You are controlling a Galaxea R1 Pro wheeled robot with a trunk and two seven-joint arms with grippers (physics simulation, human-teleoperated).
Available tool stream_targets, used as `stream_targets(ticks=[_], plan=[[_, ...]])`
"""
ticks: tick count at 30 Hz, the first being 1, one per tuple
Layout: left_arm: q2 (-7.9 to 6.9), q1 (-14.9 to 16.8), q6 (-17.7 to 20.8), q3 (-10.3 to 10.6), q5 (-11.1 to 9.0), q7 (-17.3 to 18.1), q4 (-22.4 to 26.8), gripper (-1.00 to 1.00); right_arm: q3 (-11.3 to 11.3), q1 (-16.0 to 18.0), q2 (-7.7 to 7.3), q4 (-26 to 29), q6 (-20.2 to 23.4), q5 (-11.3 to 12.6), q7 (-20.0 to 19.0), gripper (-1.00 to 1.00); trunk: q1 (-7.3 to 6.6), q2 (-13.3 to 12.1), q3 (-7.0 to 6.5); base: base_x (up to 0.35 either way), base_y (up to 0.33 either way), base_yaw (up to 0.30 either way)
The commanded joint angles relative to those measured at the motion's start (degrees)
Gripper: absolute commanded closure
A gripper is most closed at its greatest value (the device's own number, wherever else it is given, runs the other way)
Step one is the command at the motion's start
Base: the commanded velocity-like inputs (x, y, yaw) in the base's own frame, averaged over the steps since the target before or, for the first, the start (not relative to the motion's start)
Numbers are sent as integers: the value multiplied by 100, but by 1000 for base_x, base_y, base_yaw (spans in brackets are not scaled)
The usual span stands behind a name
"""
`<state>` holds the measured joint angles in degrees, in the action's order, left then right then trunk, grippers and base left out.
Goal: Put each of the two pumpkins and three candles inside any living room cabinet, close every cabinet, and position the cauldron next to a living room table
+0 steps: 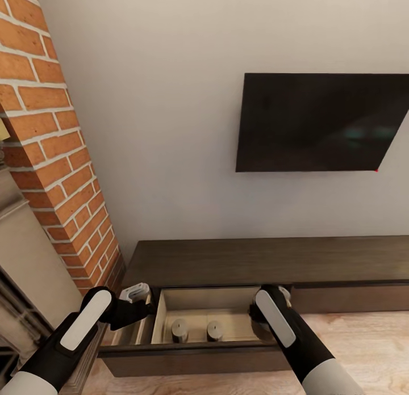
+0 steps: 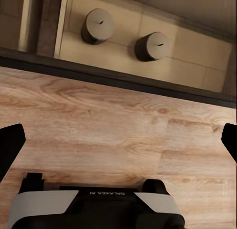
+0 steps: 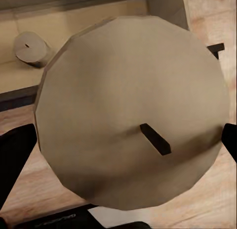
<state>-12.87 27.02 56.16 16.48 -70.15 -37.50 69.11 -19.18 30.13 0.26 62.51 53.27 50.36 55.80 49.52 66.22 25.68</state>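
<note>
Now holding the third candle [image 3: 131,115] between the right hand's [image 1: 262,321] dark fingers [image 3: 15,160], flat round end and wick slot facing the wrist camera; closed on the wax, fingertips showing at either side of the disc. Hovering at the right end of the open drawer [image 1: 193,358] of the cabinet [image 1: 267,261], just above or at its rim, long axis of the candle running roughly along the fingers. Hanging over the wooden floor [image 2: 118,135] just in front of the drawer front: the left hand [image 2: 118,140], fingers spread wide, gripping nothing, wrist near the drawer's left front corner.

Further in, resting upright on the pale drawer bottom toward its front edge, two candles [image 1: 180,329] standing side by side but apart, the second [image 1: 215,328] nearer the right hand. Lying inward and downward from the held candle: the free patch of drawer floor by the right wall, likely the drop spot. Judging the right arm the nearer one for that. Beyond, across the back wall, the black TV [image 1: 324,122]; brick column [image 1: 57,156] rising at the left.
</note>
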Motion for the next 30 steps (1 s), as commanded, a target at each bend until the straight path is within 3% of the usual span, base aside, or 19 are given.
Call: stream_targets(ticks=[1, 4, 6, 10, 13, 20, 30], plan=[[-5, 5, 1, 10, -72, -50, 11, -100, -8, 10, 3, -103, -1, 58, 51, 100, 0, 5, 6, 0, 0, 0], [-15, 4, 17, -27, -105, 77, 184, -100, -12, 37, 5, -663, -52, 30, 37, 100, 0, 5, 6, 0, 0, 0], [-44, -1, 24, -39, -129, 344, 386, -100, -14, 52, 2, -875, -111, 8, 27, 100, 0, 5, 6, 2, 0, 0], [-78, -10, 40, -47, -145, 1048, 531, -100, -15, 61, 0, -993, -161, -27, 20, 100, 0, 5, 6, 148, 0, 0], [-79, -12, 43, -42, -147, 1339, 550, -100, -17, 62, 0, -1009, -212, -33, 17, 100, 0, 5, 6, 172, 0, 0], [-92, -12, 52, -48, -354, 1454, 559, -100, -26, 63, -8, -1014, -354, -43, 10, 100, 0, 5, 6, 28, 0, 0], [-67, -12, 53, -28, -458, 1463, 571, -100, -33, 63, -9, -1014, -378, -44, 10, 100, 0, 5, 6, 154, 0, 0]])
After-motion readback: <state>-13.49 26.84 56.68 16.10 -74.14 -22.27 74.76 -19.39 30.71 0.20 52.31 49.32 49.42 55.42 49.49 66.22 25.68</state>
